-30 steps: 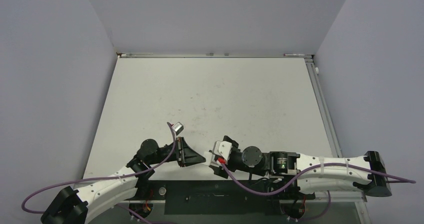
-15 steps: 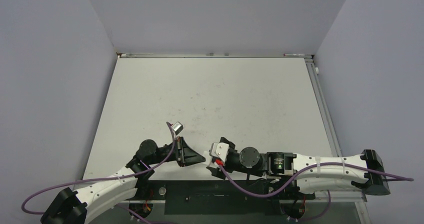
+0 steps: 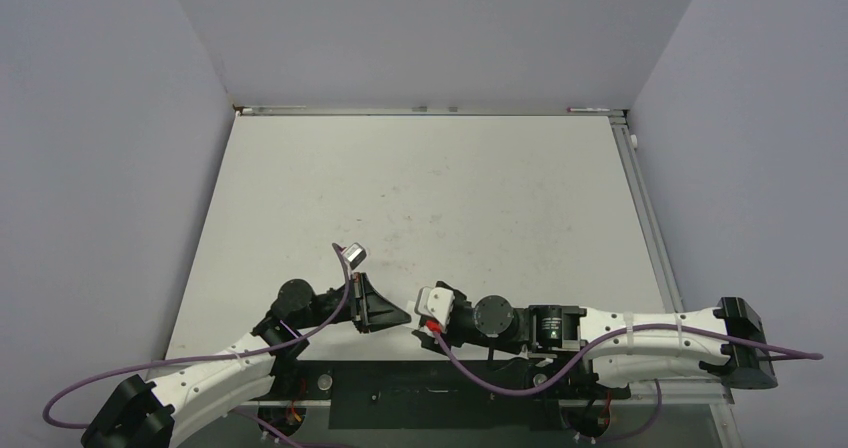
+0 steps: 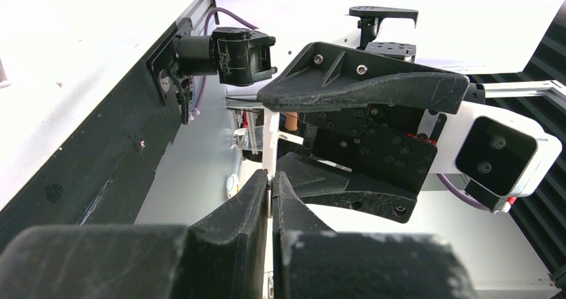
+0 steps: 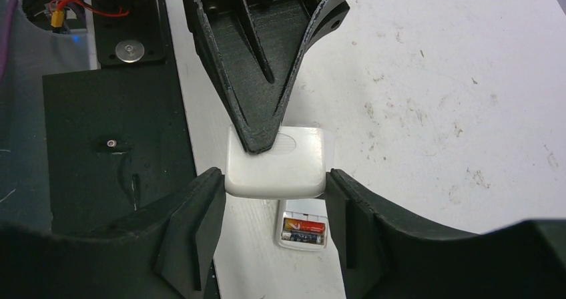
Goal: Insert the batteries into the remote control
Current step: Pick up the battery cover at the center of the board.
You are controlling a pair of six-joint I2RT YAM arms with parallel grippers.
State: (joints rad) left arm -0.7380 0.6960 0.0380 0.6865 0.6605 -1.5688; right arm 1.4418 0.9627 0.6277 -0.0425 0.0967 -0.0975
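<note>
In the right wrist view the remote control lies on the table with its back up and its compartment uncovered. Two batteries lie side by side inside it, one orange-red and one dark. Above it hangs a white rounded cover plate. My left gripper comes in from the top and is shut on the plate's upper edge. My right gripper has a pad against each side of the plate. In the left wrist view the plate shows edge-on between the shut left fingertips. From above, both grippers meet and hide the remote.
The black base plate and the arm mounts sit along the table's near edge, right beside the remote. A raised rail runs down the table's right edge. Purple cables trail from both wrists.
My right arm has shifted left toward the left gripper and its jaws have narrowed onto the plate's sides. The left gripper has stayed still and shut.
</note>
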